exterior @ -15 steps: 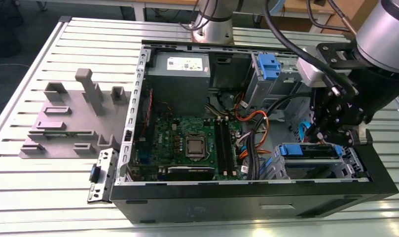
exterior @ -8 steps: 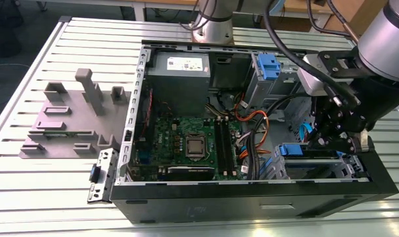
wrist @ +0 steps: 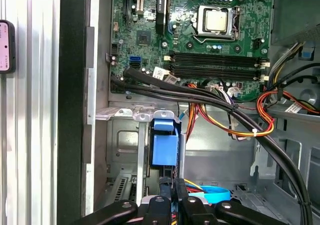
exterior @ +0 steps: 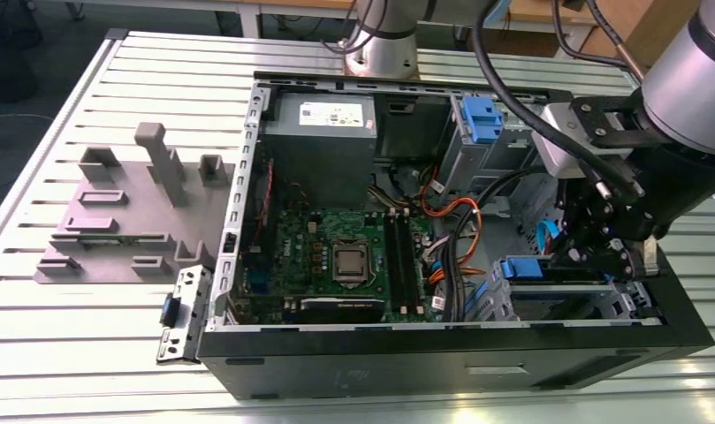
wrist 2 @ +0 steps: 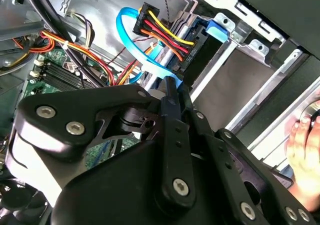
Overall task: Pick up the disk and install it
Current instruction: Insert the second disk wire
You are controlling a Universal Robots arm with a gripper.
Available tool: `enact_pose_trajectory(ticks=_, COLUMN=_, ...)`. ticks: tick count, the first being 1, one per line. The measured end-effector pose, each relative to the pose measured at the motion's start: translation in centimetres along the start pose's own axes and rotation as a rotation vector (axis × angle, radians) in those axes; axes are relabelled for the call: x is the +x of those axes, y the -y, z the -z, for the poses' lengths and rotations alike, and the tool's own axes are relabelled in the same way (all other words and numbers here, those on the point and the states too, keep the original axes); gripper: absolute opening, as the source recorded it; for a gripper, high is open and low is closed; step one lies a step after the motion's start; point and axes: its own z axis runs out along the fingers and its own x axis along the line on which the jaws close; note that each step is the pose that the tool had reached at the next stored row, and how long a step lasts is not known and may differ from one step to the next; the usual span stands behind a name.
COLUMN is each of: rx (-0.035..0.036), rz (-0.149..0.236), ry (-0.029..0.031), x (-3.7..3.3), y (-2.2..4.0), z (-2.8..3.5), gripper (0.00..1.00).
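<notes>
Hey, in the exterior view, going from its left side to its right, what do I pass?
Grey slotted holder → motherboard → orange and yellow cable bundle → blue disk carrier handle in the drive bay → gripper.

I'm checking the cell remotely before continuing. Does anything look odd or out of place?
Yes: a person's hand shows in the second wrist view, at the right edge, beyond the computer case and away from the gripper.

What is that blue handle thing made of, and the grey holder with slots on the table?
The blue carrier handle looks like smooth moulded plastic, evenly coloured with a slight sheen. The grey slotted holder seems matte plastic too: dull, uniform grey, blocky shapes, though painted metal can't be ruled out.
</notes>
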Motion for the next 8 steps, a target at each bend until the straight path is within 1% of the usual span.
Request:
enact_pose_trajectory(ticks=5, rx=0.0002, rz=0.0, ry=0.0058, x=0.01, y=-0.01, z=-0.24, gripper=0.16)
enact_pose_trajectory(ticks=8, rx=0.0002, rz=0.0, ry=0.0057, x=0.02, y=-0.01, z=-0.34, gripper=0.16)
